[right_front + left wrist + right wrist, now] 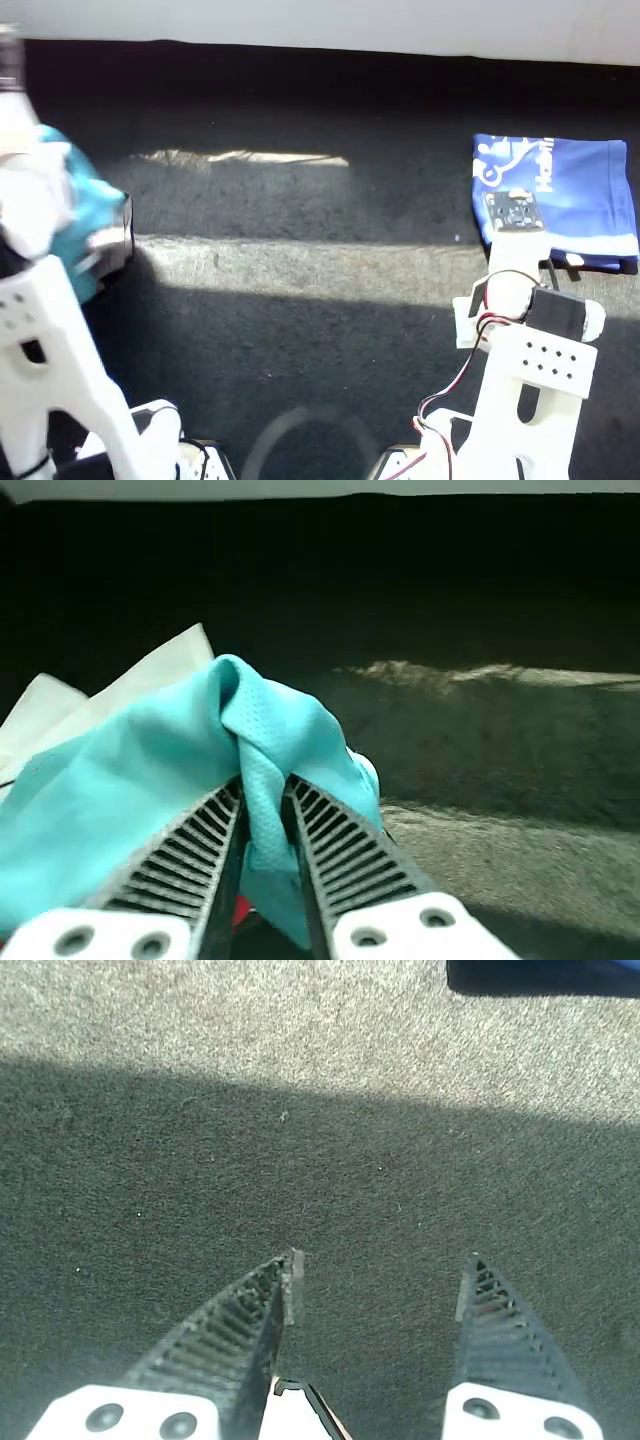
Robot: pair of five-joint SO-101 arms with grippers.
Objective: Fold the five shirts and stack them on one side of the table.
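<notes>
left tool (263,786) clamps a teal shirt (150,770); right tool (382,1258) gapes wide (blue shirt (570,190) lies folded nearby).

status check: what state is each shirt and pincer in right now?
left pincer: shut on the teal shirt.
teal shirt: bunched, unfolded, a twist of it pinched in the left pincer.
white cloth: crumpled, partly covered by the teal shirt.
blue shirt: folded, lying flat on the right arm's side of the table.
right pincer: open, holding nothing, above the table.
</notes>
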